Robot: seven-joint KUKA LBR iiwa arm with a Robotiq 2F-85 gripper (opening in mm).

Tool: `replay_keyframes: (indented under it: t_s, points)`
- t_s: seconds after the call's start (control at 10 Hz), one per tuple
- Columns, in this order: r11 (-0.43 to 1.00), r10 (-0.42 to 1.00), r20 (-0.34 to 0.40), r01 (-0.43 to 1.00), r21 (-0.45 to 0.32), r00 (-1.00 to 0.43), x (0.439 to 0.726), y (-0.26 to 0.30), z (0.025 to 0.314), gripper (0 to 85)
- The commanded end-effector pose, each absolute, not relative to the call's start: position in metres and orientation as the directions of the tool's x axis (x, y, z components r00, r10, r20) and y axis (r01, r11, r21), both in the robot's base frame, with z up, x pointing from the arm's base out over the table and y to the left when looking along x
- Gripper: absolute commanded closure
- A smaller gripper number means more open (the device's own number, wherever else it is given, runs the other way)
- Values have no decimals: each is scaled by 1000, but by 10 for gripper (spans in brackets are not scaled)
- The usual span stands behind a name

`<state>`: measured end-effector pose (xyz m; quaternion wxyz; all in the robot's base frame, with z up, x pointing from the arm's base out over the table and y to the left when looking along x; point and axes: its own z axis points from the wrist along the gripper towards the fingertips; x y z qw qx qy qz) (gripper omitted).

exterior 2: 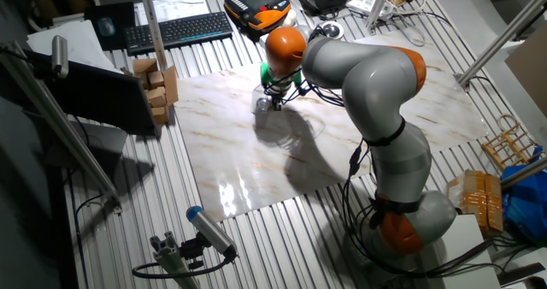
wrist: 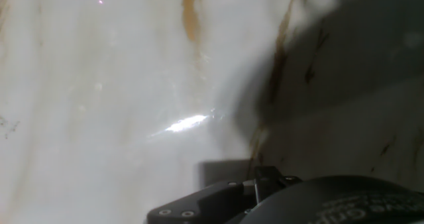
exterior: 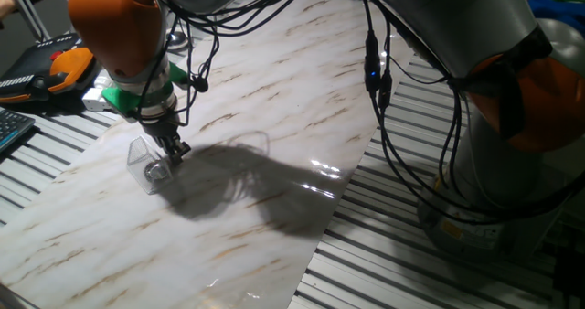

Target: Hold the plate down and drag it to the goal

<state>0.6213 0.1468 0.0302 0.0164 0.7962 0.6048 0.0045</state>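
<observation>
The gripper [exterior: 174, 152] points straight down, its tip just beside the plate [exterior: 159, 171]; the fingers look drawn close together, but whether they are fully clenched cannot be told from these views. In the hand view only dark finger hardware at the bottom edge and the marble-patterned board [wrist: 99, 105] show, with no plate visible.

The plate lies just beside the tip, at about 7 o'clock from it in one fixed view, and sits inside or against the goal [exterior: 144, 158], whose clear walls rise just beside the fingers at 9 o'clock. In the other fixed view the same cluster sits near the board's far edge, at about 9 o'clock from the board's centre.

Judged from this, the drag is at or near its end. The next move calls for checking that the plate is fully within the wedge, then lifting straight up without nudging the light plastic.

The plate is a tiny shiny silver disc, partly shadowed.
</observation>
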Motion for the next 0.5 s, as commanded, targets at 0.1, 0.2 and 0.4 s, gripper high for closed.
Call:
replay_keyframes:
  t_s: [0.1,0.2,0.4]
  points:
    - [-236,972,-15,971,29,236,623,139,34,850]
    - [-199,980,-14,980,28,199,623,136,37,850]
    - [-45,999,-28,998,32,45,622,133,41,850]
